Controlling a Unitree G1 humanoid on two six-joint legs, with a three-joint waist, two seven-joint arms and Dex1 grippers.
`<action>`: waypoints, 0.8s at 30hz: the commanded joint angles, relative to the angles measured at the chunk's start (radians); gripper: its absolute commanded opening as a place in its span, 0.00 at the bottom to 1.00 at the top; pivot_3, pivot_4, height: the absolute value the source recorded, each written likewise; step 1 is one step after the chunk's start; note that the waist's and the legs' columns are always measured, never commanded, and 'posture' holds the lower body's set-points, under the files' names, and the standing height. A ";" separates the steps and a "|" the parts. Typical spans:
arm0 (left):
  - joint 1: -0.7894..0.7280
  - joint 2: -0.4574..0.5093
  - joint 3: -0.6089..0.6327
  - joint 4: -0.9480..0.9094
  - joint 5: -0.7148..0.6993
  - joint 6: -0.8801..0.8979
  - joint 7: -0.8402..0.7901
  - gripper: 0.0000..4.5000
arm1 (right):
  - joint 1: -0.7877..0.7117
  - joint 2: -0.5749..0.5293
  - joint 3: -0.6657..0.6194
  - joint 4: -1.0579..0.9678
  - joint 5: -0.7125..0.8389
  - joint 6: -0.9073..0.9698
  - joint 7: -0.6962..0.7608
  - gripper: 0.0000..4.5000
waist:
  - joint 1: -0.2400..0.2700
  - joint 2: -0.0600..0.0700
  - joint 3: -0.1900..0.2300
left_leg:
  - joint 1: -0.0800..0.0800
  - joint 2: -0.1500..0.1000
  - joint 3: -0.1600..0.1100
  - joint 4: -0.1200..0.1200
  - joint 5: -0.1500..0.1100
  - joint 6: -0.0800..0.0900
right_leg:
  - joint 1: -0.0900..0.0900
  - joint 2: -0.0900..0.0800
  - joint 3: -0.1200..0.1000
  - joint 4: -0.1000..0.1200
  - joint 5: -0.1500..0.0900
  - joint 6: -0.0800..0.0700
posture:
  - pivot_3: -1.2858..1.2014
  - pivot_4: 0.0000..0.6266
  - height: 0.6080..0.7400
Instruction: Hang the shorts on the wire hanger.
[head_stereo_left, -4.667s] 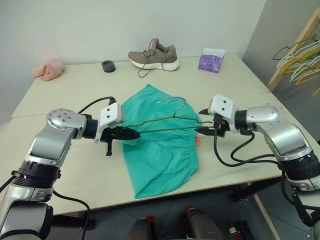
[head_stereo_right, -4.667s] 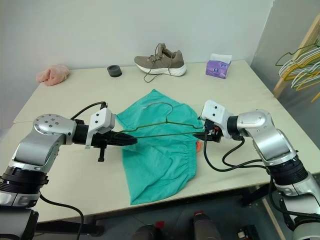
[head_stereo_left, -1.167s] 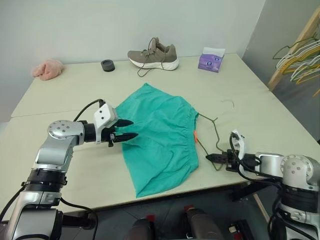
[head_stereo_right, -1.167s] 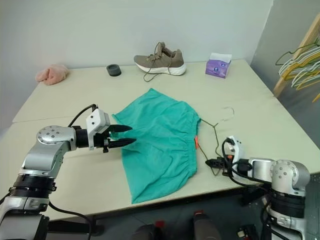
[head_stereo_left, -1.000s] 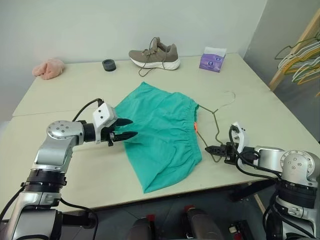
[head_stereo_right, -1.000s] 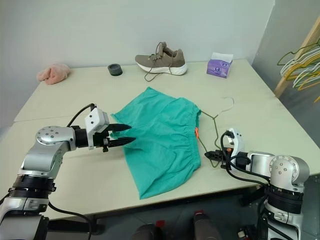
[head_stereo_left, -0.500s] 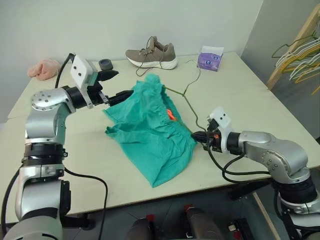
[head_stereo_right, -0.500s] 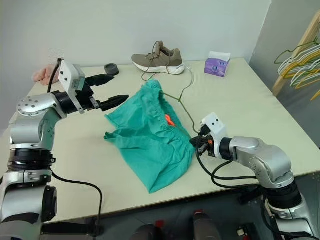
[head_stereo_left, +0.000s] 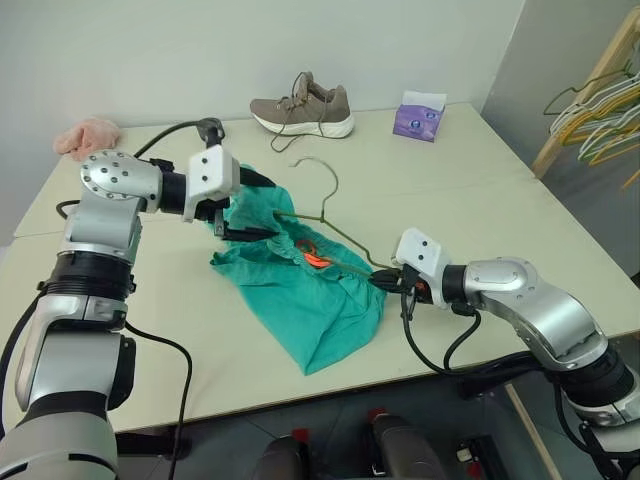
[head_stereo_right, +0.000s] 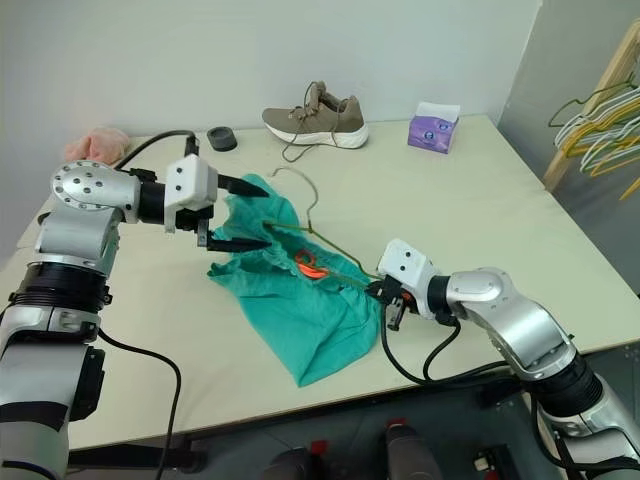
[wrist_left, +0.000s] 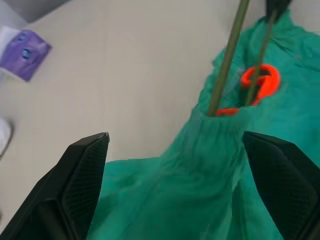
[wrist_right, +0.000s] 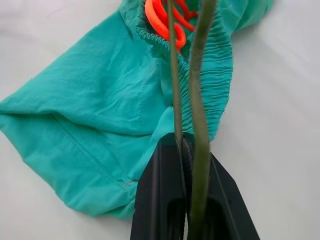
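Right gripper (head_stereo_left: 381, 283) clenched on the wire hanger (head_stereo_left: 335, 229) corner, its long axis running up-left through the shorts (head_stereo_left: 300, 290) waistband bunched on the table (head_stereo_left: 480, 190); left gripper (head_stereo_left: 255, 206), fingers spread and empty, hovers nearer the far waistband end.

A pale tabletop (head_stereo_left: 480, 190) carries the teal shorts (head_stereo_left: 300, 290), bunched near its middle. Along the far edge lie a pink fluffy cloth (head_stereo_left: 88, 137) at the left, a small dark ring (head_stereo_right: 223, 138), a taupe shoe (head_stereo_left: 302, 105), and a purple tissue pack (head_stereo_left: 418, 117) toward the right
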 joint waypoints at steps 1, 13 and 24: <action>-0.008 0.026 -0.009 0.008 0.020 -0.029 -0.041 1.00 | -0.020 -0.009 -0.006 -0.014 -0.039 -0.062 0.026 0.00 | -0.001 0.000 0.000 | -0.002 0.000 0.000 0.001 0.000 0.000 | -0.002 0.000 0.000 0.001 0.000 0.000 | 0.44 0.18 1.00; -0.009 0.024 -0.019 0.094 0.081 -0.098 -0.046 0.96 | -0.011 0.004 -0.050 0.000 -0.067 -0.168 0.071 0.00 | -0.002 0.000 0.000 | -0.007 0.000 -0.001 0.003 0.000 0.000 | -0.005 0.000 -0.001 0.001 0.000 -0.001 | 0.44 0.17 1.00; 0.037 -0.011 -0.016 -0.013 0.034 0.005 -0.072 0.25 | -0.014 0.027 -0.048 -0.024 -0.061 -0.192 0.095 0.00 | -0.005 0.000 0.000 | -0.007 0.000 -0.001 0.005 0.000 0.000 | -0.005 0.000 -0.001 0.002 0.003 -0.005 | 0.43 0.17 1.00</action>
